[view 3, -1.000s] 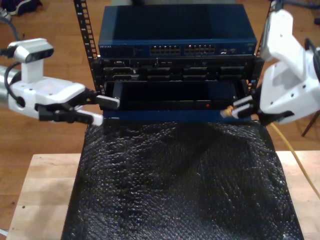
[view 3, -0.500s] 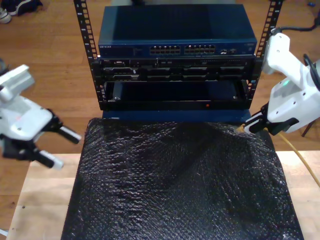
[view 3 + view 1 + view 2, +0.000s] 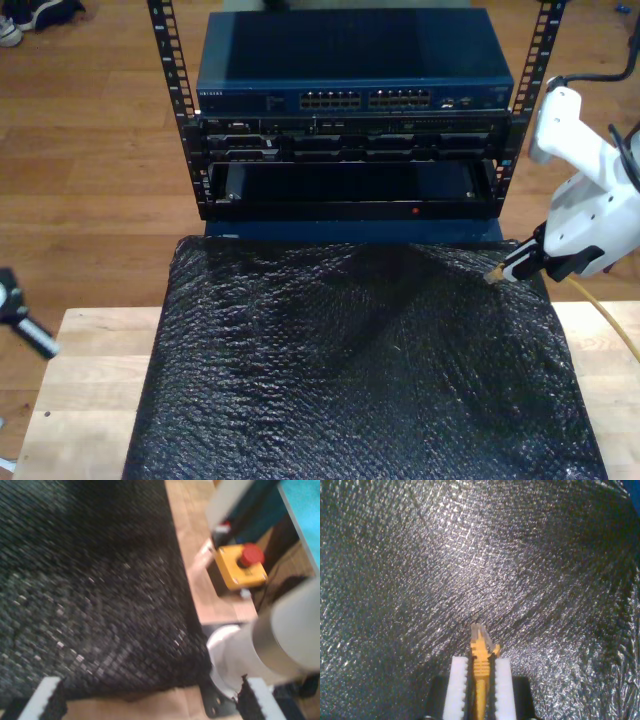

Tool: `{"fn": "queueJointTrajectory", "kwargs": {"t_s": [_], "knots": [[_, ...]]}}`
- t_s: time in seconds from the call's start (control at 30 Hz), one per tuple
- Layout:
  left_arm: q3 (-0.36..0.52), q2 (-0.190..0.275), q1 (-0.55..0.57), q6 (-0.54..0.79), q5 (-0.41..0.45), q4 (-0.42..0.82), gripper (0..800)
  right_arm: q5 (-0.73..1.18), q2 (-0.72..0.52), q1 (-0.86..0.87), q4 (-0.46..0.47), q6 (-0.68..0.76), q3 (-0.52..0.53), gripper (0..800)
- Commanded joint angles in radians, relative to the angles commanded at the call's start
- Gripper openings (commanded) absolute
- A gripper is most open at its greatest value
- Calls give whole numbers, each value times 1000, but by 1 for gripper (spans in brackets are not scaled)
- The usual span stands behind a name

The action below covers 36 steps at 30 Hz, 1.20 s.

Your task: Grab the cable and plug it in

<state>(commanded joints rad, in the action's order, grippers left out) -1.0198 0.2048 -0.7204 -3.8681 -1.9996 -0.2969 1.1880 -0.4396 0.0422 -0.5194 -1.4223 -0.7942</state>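
My second gripper clamped narrow on cable, white pads either side, clear plug tip poking past fingertips so it stays free to enter a port. In exterior view same gripper sits at view's right edge of black mat, cable trailing off behind. Plug well apart from switch ports on rack: judge carry not yet begun. My first gripper spread wide, nothing between jaws, over mat edge near yellow emergency-stop box.
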Motion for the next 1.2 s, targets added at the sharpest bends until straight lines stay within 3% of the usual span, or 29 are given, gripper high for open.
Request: {"fn": "queueJointTrajectory", "kwargs": {"t_s": [0.5, 0.73, 0.87, 1.07, 1.2], "knots": [[193, 6, -379, 422, 81, 221, 799, -2, 20, 0, 2, 2, 0, 0], [319, 51, -474, 535, 117, 288, 799, -3, 31, 0, 0, 3, 5, 0], [404, 109, -503, 574, 126, 310, 799, -3, 31, -2, 2, 3, 5, 0], [534, 180, -529, 582, 287, 311, 799, -2, 29, 0, 2, 2, 8, 0], [601, 183, -566, 585, 385, 331, 799, -2, 31, 0, 3, 2, 11, 0]]}}
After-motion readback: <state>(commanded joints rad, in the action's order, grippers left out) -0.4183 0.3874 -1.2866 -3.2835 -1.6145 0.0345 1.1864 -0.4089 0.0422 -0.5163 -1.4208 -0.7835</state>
